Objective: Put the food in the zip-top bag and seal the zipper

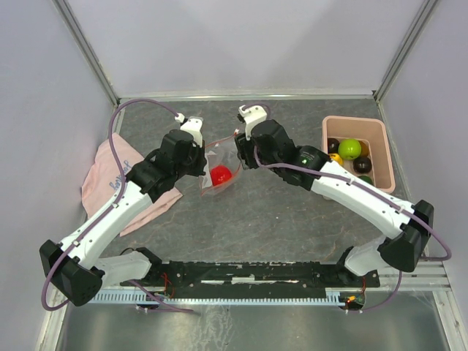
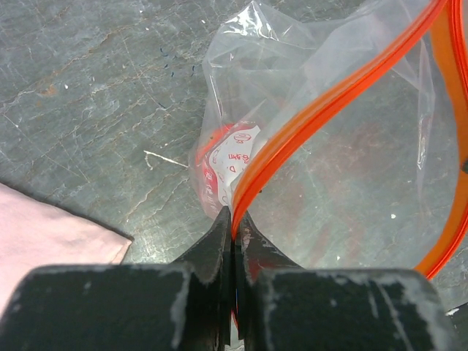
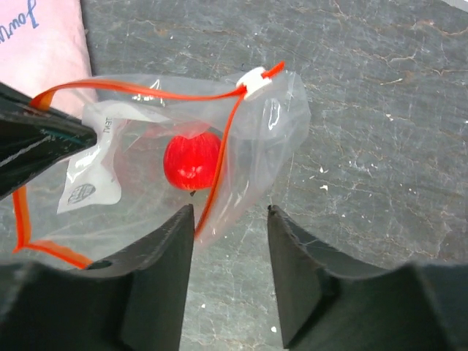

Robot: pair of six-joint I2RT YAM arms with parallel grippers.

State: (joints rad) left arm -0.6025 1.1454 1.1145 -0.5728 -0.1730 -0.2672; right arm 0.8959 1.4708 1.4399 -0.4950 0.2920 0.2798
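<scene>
The clear zip-top bag [image 1: 218, 170] lies between both arms, and one red food piece [image 3: 191, 161] sits inside it. My left gripper [image 2: 234, 216] is shut on the bag's red-orange zipper [image 2: 322, 110], pinching the strip at the mouth. The mouth gapes open, with the white end piece [image 3: 254, 82] at its far corner and a white label [image 3: 91, 172] inside. My right gripper [image 3: 230, 212] is open at the bag's right side. The bag's edge hangs just inside its left finger [image 3: 164, 248], not gripped. More food [image 1: 349, 148] rests in the pink bin.
The pink bin [image 1: 386, 157] stands at the right with green, yellow and dark pieces in it. A pink cloth [image 1: 110, 179] lies at the left, under the left arm. White walls close in the back and both sides of the grey table.
</scene>
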